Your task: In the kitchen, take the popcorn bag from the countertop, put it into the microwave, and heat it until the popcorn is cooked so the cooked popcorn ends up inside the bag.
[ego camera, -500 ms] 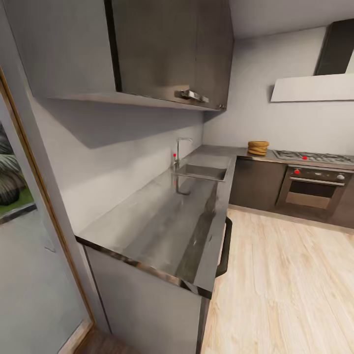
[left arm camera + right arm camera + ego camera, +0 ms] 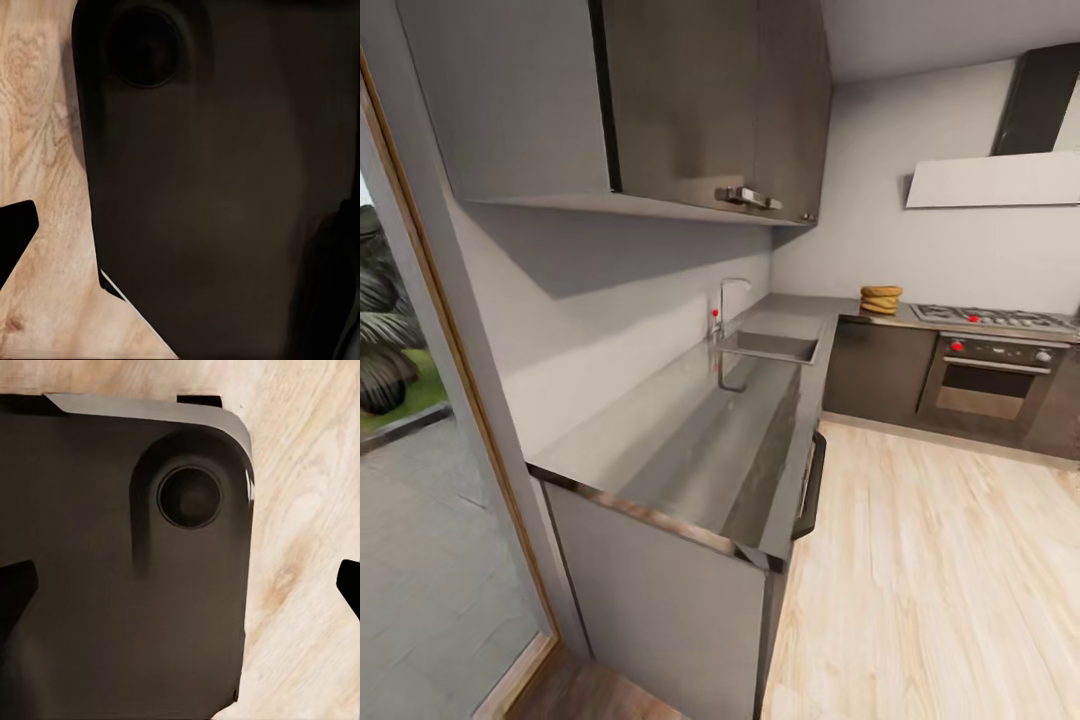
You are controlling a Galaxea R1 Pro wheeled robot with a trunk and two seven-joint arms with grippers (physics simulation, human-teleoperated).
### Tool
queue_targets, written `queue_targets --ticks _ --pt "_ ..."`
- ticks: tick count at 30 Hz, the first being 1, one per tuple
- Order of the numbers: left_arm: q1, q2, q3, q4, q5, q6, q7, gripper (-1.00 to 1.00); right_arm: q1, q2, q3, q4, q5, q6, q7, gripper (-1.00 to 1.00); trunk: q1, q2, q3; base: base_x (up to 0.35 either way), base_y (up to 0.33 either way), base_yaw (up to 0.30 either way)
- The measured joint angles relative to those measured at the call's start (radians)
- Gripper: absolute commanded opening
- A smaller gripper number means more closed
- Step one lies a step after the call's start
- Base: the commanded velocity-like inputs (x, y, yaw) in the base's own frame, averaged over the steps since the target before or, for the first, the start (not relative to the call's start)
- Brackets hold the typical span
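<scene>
The popcorn bag, a tan crumpled sack, stands at the far corner of the countertop, a long grey steel L-shaped worktop running away from me in the head view. The microwave and the popcorn are out of view. In the left wrist view my left gripper hangs over my dark base and the wooden floor, fingertips wide apart and open, holding nothing. In the right wrist view my right gripper is open the same way, with a fingertip at each picture edge.
A sink with a tall tap is set into the worktop midway. A steel built-in oven under a hob lies beyond the bag. Wall cabinets hang overhead, a glass door stands left, and wooden floor stretches right.
The head camera has moved, so the whole picture has shifted: more of the glass door shows at the left. The bag and worktop stay put.
</scene>
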Motion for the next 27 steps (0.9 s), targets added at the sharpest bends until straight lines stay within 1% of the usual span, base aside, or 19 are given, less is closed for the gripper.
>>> queue_targets --ticks 3,6,11,13,14,15,17,18,19,21,24,27 --pt "0.001 0.001 0.001 0.000 0.000 0.000 0.001 1.00 0.000 -0.001 -0.001 -0.017 -0.001 0.000 0.000 1.00 0.000 0.000 0.000 -0.295 0.000 -0.093" --pt "0.001 0.002 0.000 0.000 0.000 0.000 0.000 1.00 -0.001 -0.008 -0.004 -0.034 -0.004 0.000 -0.001 1.00 0.000 0.000 0.000 -0.074 0.000 -0.254" --pt "-0.002 0.002 0.003 -0.001 0.001 0.000 0.001 1.00 -0.010 -0.035 -0.012 -0.045 -0.011 0.007 0.000 1.00 -0.001 0.000 0.000 -0.009 0.000 -0.294" --pt "-0.006 0.002 0.004 -0.001 0.001 0.000 0.002 1.00 -0.013 -0.047 -0.014 -0.047 -0.021 0.007 0.000 1.00 -0.001 0.000 0.000 -0.001 0.000 -0.299" --pt "-0.009 0.004 0.005 -0.002 0.001 0.000 0.002 1.00 -0.015 -0.086 -0.016 -0.048 -0.044 0.007 0.001 1.00 -0.001 0.000 0.000 -0.001 0.000 -0.300" --pt "-0.010 0.005 0.005 -0.003 0.001 0.000 0.002 1.00 -0.016 -0.102 -0.015 -0.050 -0.060 0.006 0.002 1.00 -0.001 0.000 0.000 0.000 0.000 -0.300" --pt "-0.015 0.005 0.005 -0.009 0.001 -0.001 0.003 1.00 -0.017 -0.125 -0.015 -0.053 -0.087 0.006 0.004 1.00 -0.001 0.000 0.000 0.000 0.000 -0.300" --pt "-0.017 0.005 0.005 -0.021 0.001 -0.001 0.003 1.00 -0.019 -0.142 -0.016 -0.059 -0.099 0.005 0.005 1.00 -0.001 0.000 0.000 0.000 0.000 -0.300" --pt "-0.018 0.005 0.005 -0.027 0.001 -0.001 0.003 1.00 -0.019 -0.148 -0.015 -0.065 -0.102 0.005 0.005 1.00 -0.001 0.000 0.000 0.000 0.000 -0.300" --pt "-0.019 0.005 0.005 -0.040 0.001 -0.002 0.004 1.00 -0.020 -0.155 -0.015 -0.087 -0.106 0.007 0.003 1.00 -0.001 0.000 0.000 0.000 0.000 -0.300" --pt "-0.024 0.007 0.004 -0.045 0.001 -0.002 0.004 1.00 -0.020 -0.158 -0.015 -0.102 -0.108 0.007 0.002 1.00 -0.001 0.000 0.000 0.000 -0.003 -0.300" --pt "-0.026 0.015 0.004 -0.049 0.001 -0.012 0.005 1.00 -0.020 -0.157 -0.015 -0.105 -0.108 0.007 0.001 1.00 -0.001 0.000 0.000 0.000 -0.203 -0.300"
